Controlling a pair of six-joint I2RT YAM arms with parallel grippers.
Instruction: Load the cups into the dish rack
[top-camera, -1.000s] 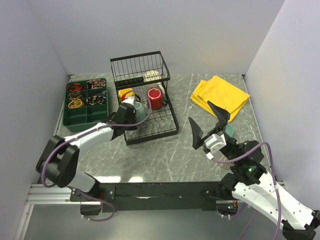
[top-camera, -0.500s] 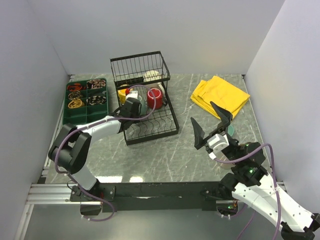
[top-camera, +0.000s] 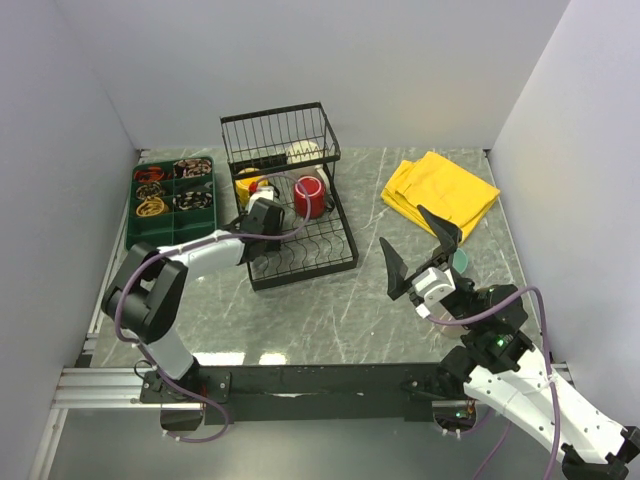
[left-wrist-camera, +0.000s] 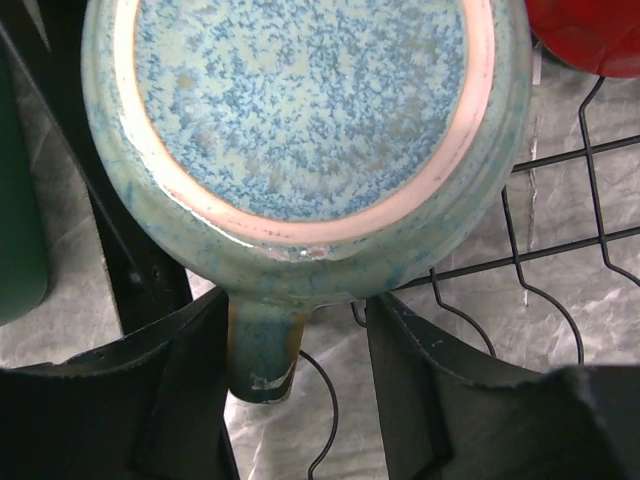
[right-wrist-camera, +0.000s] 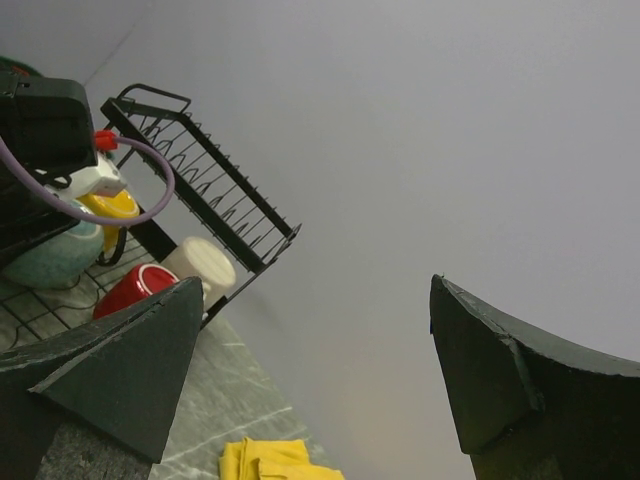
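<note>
Teal speckled glaze fills the left wrist view. The large teal mug (left-wrist-camera: 300, 120) lies on the wires of the dish rack (top-camera: 305, 272), centre-left in the top view, base toward the camera. The left gripper (left-wrist-camera: 297, 330) straddles its handle, fingers apart and seemingly not pinching. Lower right, the right gripper (top-camera: 408, 238) gapes wide, empty.

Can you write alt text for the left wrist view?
The speckled underside of a teal mug fills the view over the wires of the dish rack, its handle between two parted black fingers. A red mug peeks in top right.
</note>
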